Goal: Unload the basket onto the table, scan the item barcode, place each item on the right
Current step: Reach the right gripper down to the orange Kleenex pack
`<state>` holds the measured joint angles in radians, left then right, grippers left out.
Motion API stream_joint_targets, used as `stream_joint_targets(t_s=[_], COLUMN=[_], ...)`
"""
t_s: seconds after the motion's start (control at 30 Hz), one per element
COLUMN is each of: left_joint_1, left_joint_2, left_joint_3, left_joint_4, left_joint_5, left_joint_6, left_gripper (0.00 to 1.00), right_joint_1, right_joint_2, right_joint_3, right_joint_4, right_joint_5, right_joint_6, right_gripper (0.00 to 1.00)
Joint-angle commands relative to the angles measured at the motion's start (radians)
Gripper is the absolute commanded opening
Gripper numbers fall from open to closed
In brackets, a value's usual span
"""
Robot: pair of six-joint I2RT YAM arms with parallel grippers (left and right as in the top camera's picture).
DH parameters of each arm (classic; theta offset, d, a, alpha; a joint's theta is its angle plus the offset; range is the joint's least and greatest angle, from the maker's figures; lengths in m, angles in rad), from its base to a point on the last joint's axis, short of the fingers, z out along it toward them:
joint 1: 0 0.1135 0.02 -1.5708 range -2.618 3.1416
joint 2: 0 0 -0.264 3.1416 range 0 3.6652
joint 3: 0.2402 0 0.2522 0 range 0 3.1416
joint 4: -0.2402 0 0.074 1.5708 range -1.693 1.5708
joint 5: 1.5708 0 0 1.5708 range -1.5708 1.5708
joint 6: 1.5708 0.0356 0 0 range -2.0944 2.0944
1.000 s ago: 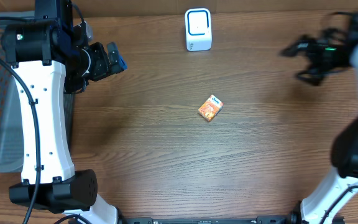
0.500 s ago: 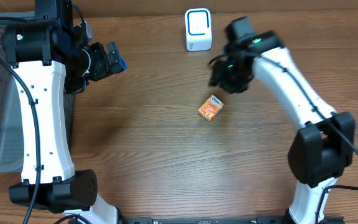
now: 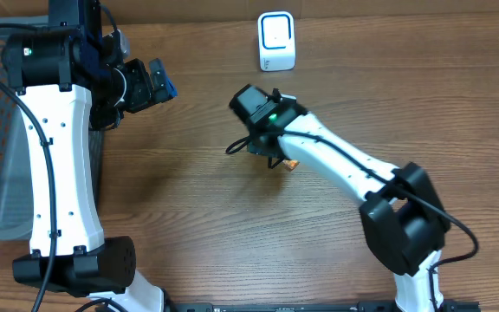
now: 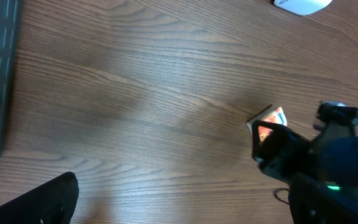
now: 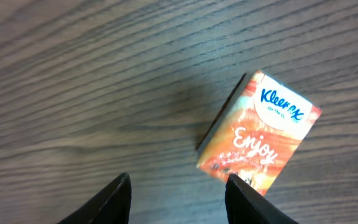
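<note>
Tissue pack, small orange Kleenex carton: flat on brown wooden worktop, well apart from white scanner. In the right wrist view its long axis runs diagonally, logo end farthest from right pincer, whose jaws stand apart, empty. Left pincer spread wide, empty.

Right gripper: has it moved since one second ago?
Yes. In the overhead view the right gripper swung left from right of the white scanner to below it, near the tissue pack.
</note>
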<state>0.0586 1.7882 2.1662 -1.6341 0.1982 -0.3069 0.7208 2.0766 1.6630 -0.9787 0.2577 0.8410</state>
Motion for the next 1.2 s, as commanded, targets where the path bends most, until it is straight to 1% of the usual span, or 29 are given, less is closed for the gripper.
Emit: stream_joint_targets(t_s=[0.0, 0.03, 0.23, 0.43, 0.57, 0.63, 0.67, 0.73, 0.77, 0.83, 0.9, 1.17], left_joint_1=[-0.006, -0.006, -0.006, -0.006, -0.006, -0.006, -0.006, -0.006, -0.006, -0.006, -0.006, -0.006], left_joint_2=[0.011, 0.011, 0.011, 0.011, 0.011, 0.011, 0.011, 0.011, 0.011, 0.011, 0.011, 0.011], left_joint_3=[0.0, 0.0, 0.0, 0.0, 0.0, 0.0, 0.0, 0.0, 0.0, 0.0, 0.0, 0.0], left_joint_4=[0.001, 0.001, 0.001, 0.001, 0.001, 0.001, 0.001, 0.001, 0.001, 0.001, 0.001, 0.001], left_joint_5=[0.001, 0.001, 0.001, 0.001, 0.001, 0.001, 0.001, 0.002, 0.001, 0.001, 0.001, 0.001], left_joint_6=[0.015, 0.015, 0.015, 0.015, 0.015, 0.015, 0.015, 0.015, 0.015, 0.015, 0.015, 0.015], left_gripper=[1.0, 1.0, 1.0, 1.0, 1.0, 1.0, 1.0, 1.0, 1.0, 1.0, 1.0, 1.0], right_joint_1=[0.008, 0.005, 0.002, -0.002, -0.015, -0.015, -0.015, -0.015, -0.015, -0.016, -0.016, -0.016], right_joint_2=[0.054, 0.075, 0.122, 0.151, 0.151, 0.147, 0.147, 0.147, 0.147, 0.147, 0.148, 0.161], right_joint_3=[-0.006, -0.006, -0.006, -0.006, 0.038, 0.082, 0.121, 0.14, 0.14, 0.138, 0.134, 0.055], right_joint_4=[0.014, 0.022, 0.026, -0.02, -0.124, -0.177, -0.211, -0.222, -0.222, -0.224, -0.221, -0.17], right_joint_5=[0.217, 0.243, 0.248, 0.251, 0.25, 0.25, 0.242, 0.233, 0.229, 0.218, 0.213, 0.212], right_joint_6=[0.028, 0.028, 0.027, 0.028, 0.028, 0.028, 0.028, 0.028, 0.028, 0.028, 0.028, 0.062], right_gripper=[0.5, 0.5, 0.5, 0.49, 0.4, 0.37, 0.29, 0.23, 0.22, 0.23, 0.36, 0.37])
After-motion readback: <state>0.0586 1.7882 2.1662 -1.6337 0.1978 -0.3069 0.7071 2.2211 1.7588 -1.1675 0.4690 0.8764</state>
